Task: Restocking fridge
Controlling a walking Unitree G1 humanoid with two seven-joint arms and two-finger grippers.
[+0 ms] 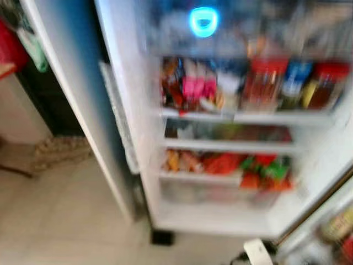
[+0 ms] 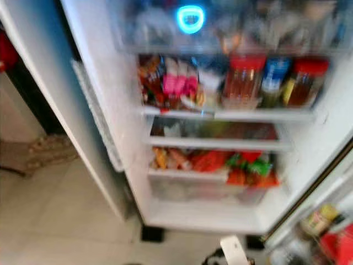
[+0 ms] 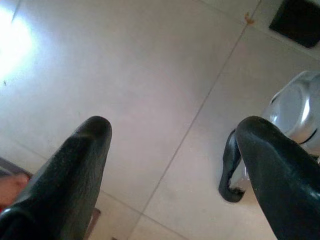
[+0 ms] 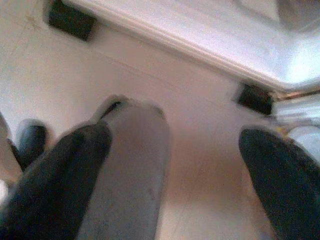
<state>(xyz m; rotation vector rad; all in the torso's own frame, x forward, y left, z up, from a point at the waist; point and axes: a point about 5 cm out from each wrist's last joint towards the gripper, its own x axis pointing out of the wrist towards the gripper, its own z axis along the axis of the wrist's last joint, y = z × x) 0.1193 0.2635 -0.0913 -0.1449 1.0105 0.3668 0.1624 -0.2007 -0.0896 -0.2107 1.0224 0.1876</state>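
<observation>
Evidently nothing is held: the left gripper (image 3: 172,145) hangs with its fingers spread apart above bare floor (image 3: 150,65), and the right gripper (image 4: 175,150) is likewise spread over tile just short of the fridge (image 1: 220,215) base. With packed shelves (image 2: 226,115), stocked jars could be knocked over.

Blurred open fridge (image 1: 138,138), shelves crowded with red-lidded jars (image 1: 265,83).
</observation>
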